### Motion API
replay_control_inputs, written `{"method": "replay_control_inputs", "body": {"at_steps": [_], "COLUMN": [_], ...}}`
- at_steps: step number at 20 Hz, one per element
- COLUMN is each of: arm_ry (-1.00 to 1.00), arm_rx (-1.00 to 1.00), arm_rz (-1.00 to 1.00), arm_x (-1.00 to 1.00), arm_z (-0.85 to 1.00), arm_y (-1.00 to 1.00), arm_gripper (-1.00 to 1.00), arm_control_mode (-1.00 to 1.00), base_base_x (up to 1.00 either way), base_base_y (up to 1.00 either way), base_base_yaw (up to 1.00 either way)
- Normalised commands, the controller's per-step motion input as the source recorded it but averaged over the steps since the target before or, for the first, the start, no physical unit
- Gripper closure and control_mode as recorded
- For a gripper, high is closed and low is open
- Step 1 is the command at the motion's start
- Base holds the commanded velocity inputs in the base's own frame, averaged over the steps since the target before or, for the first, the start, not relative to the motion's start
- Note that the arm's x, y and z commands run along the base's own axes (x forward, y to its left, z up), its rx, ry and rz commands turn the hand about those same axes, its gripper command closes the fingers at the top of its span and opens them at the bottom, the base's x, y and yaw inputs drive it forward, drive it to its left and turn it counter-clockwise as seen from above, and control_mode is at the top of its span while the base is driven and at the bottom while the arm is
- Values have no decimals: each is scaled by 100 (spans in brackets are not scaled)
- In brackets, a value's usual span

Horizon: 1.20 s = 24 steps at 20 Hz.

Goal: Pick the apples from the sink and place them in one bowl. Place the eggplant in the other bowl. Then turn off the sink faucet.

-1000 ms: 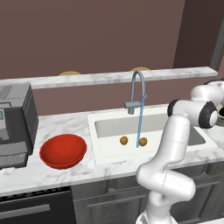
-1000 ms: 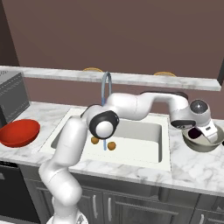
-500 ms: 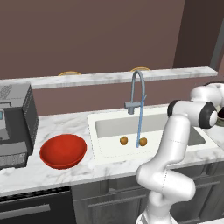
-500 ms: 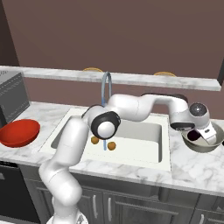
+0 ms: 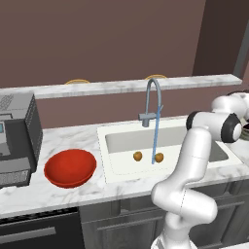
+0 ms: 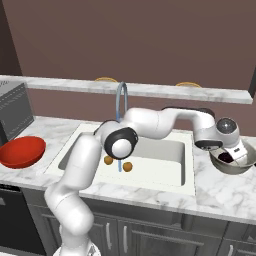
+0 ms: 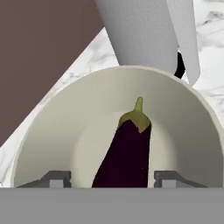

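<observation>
Eggplant [image 7: 127, 153] in grey bowl [image 7: 52, 140] (marble counter [image 6: 220, 192])

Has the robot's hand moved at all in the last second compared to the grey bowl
Yes. The gripper has crept slightly lower, closer over the grey bowl holding the eggplant.

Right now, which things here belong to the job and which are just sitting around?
Job:
apples
sink
red bowl
eggplant
grey bowl
faucet, water running

Sitting around:
grey appliance on the counter
marble ledge behind the sink
</observation>
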Motion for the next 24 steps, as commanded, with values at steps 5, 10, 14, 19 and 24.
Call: {"method": "replay_control_inputs", "body": {"at_steps": [5,10,14,19,24], "arm_ry": [0,-7,-15,-15,-13], "arm_rx": [0,-1,-5,-8,-11], "arm_rz": [0,0,0,0,1], "arm_x": [0,-5,-23,-33,-49], "arm_z": [0,10,29,41,39], "arm_y": [-7,-1,0,14,41], "arm_gripper": [-100,-100,-100,-100,-100], "arm_control_mode": [-100,-100,-100,-100,-100], "base_base_x": [0,0,0,0,0], "base_base_y": [0,0,0,0,0], "base_base_yaw": [0,0,0,0,0]}}
